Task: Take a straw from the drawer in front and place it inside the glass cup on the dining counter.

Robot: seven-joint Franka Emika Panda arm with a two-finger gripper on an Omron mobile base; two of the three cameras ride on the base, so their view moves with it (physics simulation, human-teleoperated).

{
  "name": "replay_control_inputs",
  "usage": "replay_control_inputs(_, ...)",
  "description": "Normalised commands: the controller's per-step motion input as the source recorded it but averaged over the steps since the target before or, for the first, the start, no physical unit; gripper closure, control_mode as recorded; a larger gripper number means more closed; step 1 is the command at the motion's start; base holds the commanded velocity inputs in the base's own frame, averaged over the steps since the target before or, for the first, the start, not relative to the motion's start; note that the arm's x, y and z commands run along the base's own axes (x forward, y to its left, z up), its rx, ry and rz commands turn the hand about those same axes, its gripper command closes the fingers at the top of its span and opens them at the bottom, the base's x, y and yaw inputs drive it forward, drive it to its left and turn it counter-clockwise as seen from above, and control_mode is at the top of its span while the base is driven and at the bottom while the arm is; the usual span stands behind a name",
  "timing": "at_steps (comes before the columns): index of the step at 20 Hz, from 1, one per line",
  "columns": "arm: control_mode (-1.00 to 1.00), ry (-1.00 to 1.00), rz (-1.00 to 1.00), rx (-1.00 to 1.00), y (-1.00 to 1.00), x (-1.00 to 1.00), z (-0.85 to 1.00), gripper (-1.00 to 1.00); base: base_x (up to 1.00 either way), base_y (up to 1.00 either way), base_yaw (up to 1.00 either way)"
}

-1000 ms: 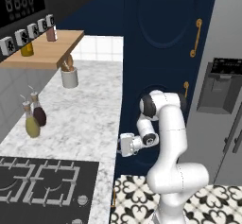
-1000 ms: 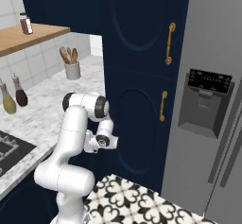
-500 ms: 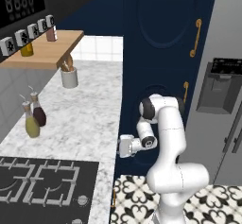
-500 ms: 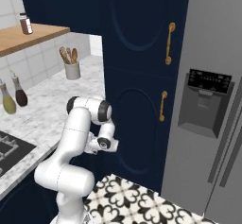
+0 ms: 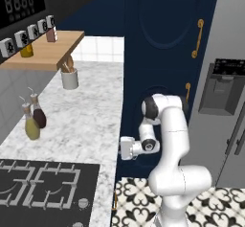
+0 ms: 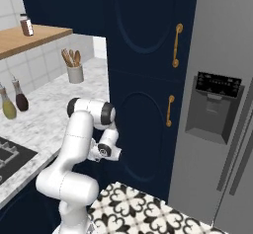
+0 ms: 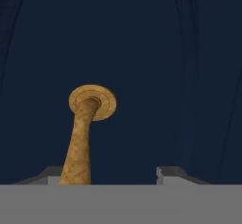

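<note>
Brass drawer handle (image 7: 84, 138) now stands between the jaws, just inside the left one, as they narrow from wide open, not yet clamped, readying the drawer (image 7: 142, 53) pull.

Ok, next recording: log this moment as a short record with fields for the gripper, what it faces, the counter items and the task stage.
gripper: two-finger gripper at a brass handle, jaws either side, grip not confirmed
facing: dark navy-blue drawer front
worktop: white-grey marble worktop with white utensil pot of wooden spoons, two small bottles, black gas hob
stage: drawer not yet opened
</note>
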Motion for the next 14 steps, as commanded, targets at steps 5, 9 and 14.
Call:
replay_control_inputs(5, -1.00, 0.00, -0.09, -0.07, -0.16, -0.25, 0.09, 1.00, 0.00, 0.00, 0.00)
replay_control_inputs(9, -1.00, 0.00, -0.05, -0.04, -0.69, -0.32, 0.08, 1.00, 0.00, 0.00, 0.00)
replay_control_inputs(14, -1.00, 0.00, -0.01, 0.00, -0.98, -0.35, 0.04, 1.00, 0.00, 0.00, 0.00)
